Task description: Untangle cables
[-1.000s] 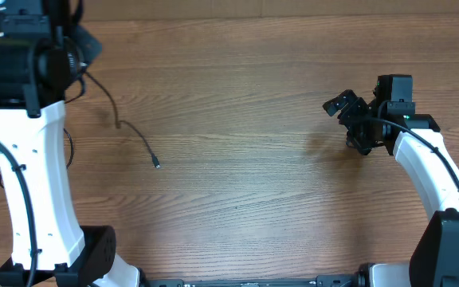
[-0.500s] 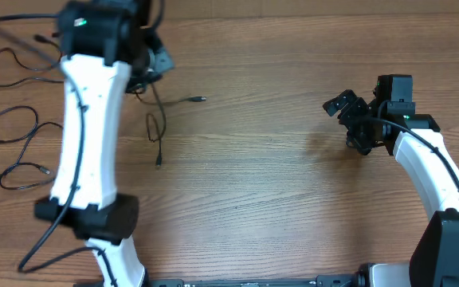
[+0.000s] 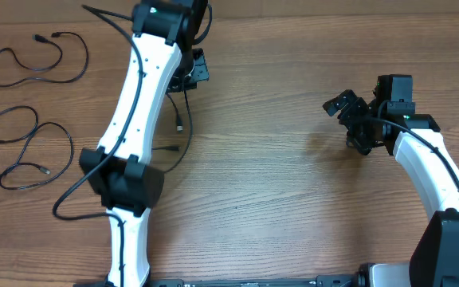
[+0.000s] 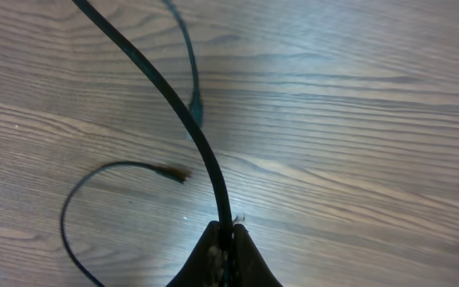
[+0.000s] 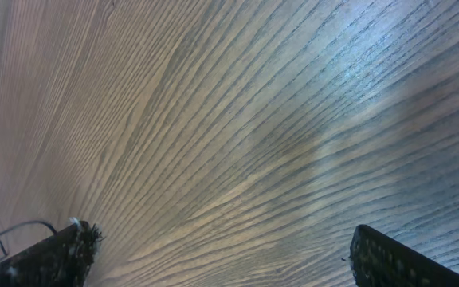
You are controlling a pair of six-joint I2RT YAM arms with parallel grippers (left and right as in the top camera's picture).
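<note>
My left gripper [image 3: 191, 73] is shut on one thin black cable [image 3: 183, 108] near the table's back, left of centre. In the left wrist view the cable [image 4: 180, 110] runs from between the closed fingers of the gripper [image 4: 226, 233] up to the top left. Its loose end with a small plug [image 4: 178, 171] curls on the wood below. Two more cables lie as separate loops at the far left, one at the back [image 3: 84, 60] and one nearer the front [image 3: 71, 147]. My right gripper [image 3: 349, 123] is open at the right with nothing between its fingers [image 5: 54, 255].
The left arm [image 3: 138, 104] stretches diagonally from its base [image 3: 122, 187] across the left half of the wooden table [image 3: 277, 199]. Its own thicker black wire [image 3: 70, 203] loops beside the base. The right arm [image 3: 429, 167] stands along the right edge.
The left arm has swung from the far left toward the middle, carrying the held cable with it. That uncovers the two loose loops at the left. The right arm has not moved.
</note>
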